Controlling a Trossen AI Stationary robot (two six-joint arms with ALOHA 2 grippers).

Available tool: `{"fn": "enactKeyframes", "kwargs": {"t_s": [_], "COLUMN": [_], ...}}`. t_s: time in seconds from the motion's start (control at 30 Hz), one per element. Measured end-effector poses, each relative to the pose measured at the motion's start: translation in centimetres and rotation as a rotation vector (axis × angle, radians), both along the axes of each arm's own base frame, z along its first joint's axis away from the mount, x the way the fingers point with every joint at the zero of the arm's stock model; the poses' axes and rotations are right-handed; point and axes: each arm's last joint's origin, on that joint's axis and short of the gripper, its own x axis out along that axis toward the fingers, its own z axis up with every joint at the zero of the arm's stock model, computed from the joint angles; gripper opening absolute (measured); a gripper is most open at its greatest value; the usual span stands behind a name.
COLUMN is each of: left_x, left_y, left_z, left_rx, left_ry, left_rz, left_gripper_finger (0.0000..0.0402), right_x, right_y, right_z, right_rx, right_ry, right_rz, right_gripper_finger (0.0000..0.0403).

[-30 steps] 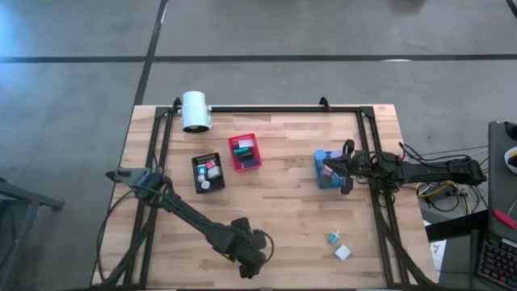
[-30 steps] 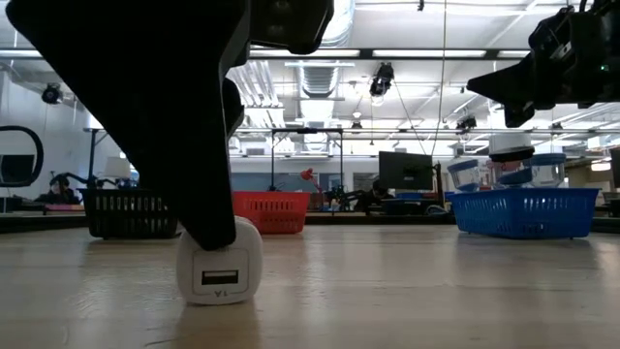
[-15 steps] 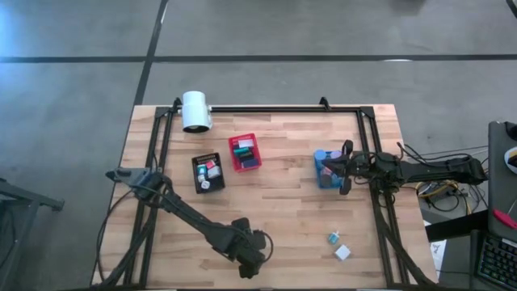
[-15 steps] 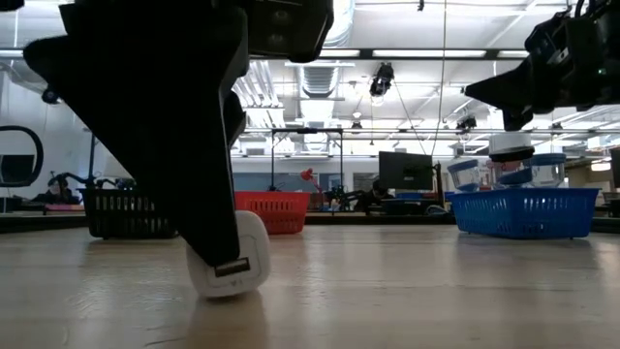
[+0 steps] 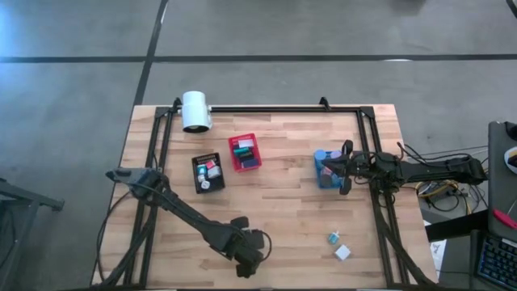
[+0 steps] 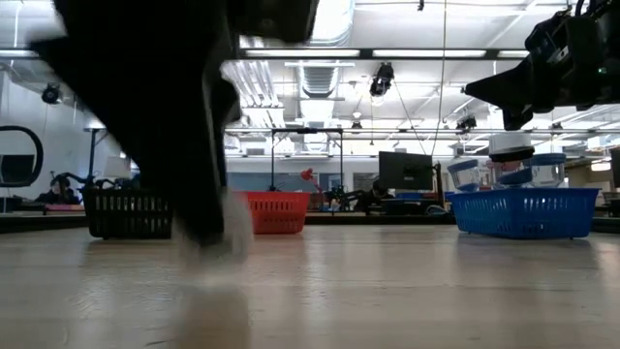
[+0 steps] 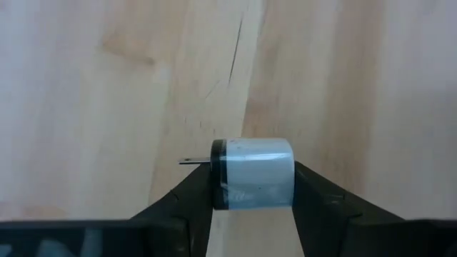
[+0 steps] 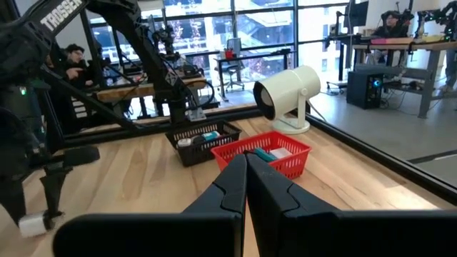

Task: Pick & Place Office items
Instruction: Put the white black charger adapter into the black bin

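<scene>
My left gripper [image 5: 246, 263] is near the table's near edge, shut on a small white charger plug [image 7: 253, 175] whose metal prongs [image 7: 193, 160] stick out sideways. In the low view the gripper and plug [image 6: 231, 228] show only as a blur. My right gripper [image 5: 346, 168] hovers shut and empty over the blue bin [image 5: 326, 170], which holds several items. A teal piece [image 5: 333, 238] and a white block [image 5: 342, 253] lie on the table at the near right. My left gripper pinches the white plug's two opposite sides [image 7: 289, 182] between its two fingers [image 7: 189, 203]. The fingers point down from above. The plug lies level across them, prongs out to one side, and appears lifted off the wood.
A black bin [image 5: 208, 172] and a red bin [image 5: 245, 153] with items stand at the middle left. A big white cylinder [image 5: 195, 111] stands at the far left edge. A black frame [image 5: 266, 108] runs around the table. Bare wood lies between the bins and the near edge.
My left gripper, open around the white plug at first, tipped it on the table, then shut on it. The plug stood flat on the wood, then tilted on one corner, and now shows higher and blurred. My right gripper has kept still.
</scene>
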Motion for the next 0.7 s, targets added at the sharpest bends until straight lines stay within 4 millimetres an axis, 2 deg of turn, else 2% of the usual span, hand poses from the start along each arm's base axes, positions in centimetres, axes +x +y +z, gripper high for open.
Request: {"fn": "enactKeyframes", "kwargs": {"t_s": [0.17,0.33,0.43,0.57,0.7], "left_x": [-0.7,-2.7,-5.4,-10.3,-15.3], "left_y": [0.6,4.0,6.3,9.4,12.3], "left_z": [4.4,10.4,12.9,14.8,14.0], "left_rx": [0.022,0.060,0.088,0.052,-0.005], "left_ry": [-0.126,-0.291,-0.372,-0.513,-0.659], "left_rz": [-0.019,0.042,0.063,0.111,0.156], "left_gripper_finger": [0.0153,0.0153,0.0153,0.0153,0.0153], "right_x": [0.0,0.0,0.0,0.0,0.0], "right_y": [0.0,0.3,0.3,0.4,0.4], "right_z": [0.1,0.5,0.8,0.7,0.7], "right_rx": [-0.005,-0.041,-0.035,-0.030,-0.029], "right_ry": [-0.007,-0.054,-0.078,-0.074,-0.075], "right_rz": [0.004,0.100,0.111,0.115,0.115], "right_gripper_finger": [0.0008,0.0008,0.0008,0.0008,0.0008]}}
